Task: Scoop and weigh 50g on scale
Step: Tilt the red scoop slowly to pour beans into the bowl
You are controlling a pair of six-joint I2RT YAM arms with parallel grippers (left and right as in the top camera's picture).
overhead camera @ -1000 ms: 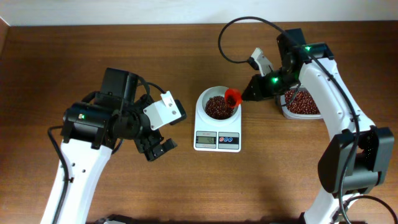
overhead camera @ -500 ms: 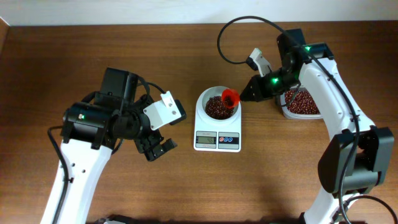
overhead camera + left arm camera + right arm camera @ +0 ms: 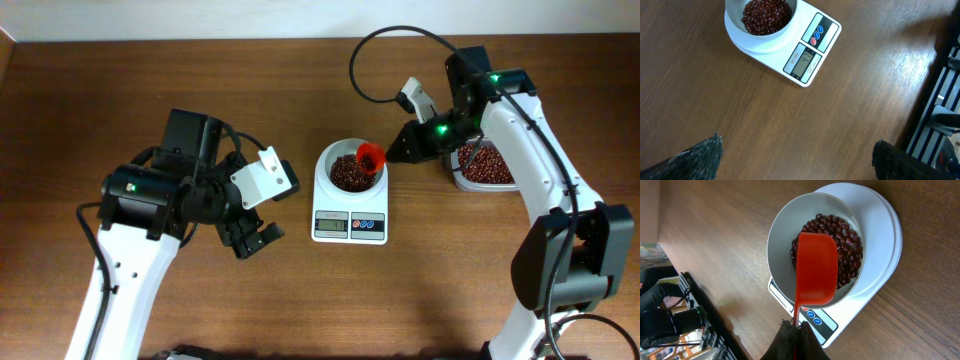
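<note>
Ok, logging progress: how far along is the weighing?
Done: beans lie in the bowl on the scale. In hand: the right gripper holds the red scoop, seemingly empty, over the bowl; the left gripper hangs open. Left: reading the display, about 47 here, and topping up from the tub if short.

Legible: digits on the scale display (grey LCD) read about 47.

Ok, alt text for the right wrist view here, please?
A red scoop is held over a white bowl of dark red beans on a white kitchen scale, its thin handle pinched by the right gripper at the bottom edge. The scale stands on a brown wooden table.
</note>
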